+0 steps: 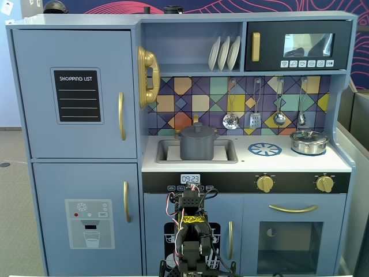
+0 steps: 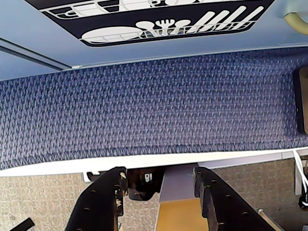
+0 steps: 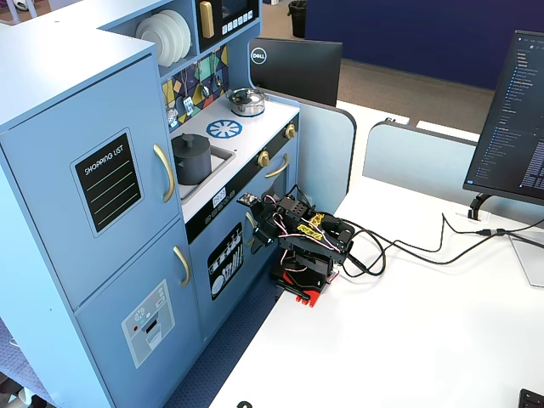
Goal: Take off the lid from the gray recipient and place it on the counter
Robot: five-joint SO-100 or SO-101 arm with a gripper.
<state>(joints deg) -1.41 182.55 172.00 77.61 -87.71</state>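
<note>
The gray recipient (image 1: 199, 148) stands in the sink recess of the white counter (image 1: 300, 163) in both fixed views, with the lid (image 1: 198, 129) resting on it, knob up. Seen from the side, the recipient (image 3: 192, 163) and its lid (image 3: 190, 140) are at the left end of the counter (image 3: 255, 117). My arm (image 1: 193, 228) is folded low in front of the kitchen, well below the counter. In the wrist view my gripper (image 2: 160, 179) is open and empty, facing blue carpet at the foot of the cabinet. In the side view the gripper (image 3: 252, 228) is near the dishwasher door.
A shiny silver pan (image 1: 309, 142) sits at the right end of the counter beside a blue burner disc (image 1: 264, 150). Utensils (image 1: 230, 120) hang above the counter. Cables (image 3: 408, 246) trail from the arm over the white table, and a monitor (image 3: 514, 110) stands at the right.
</note>
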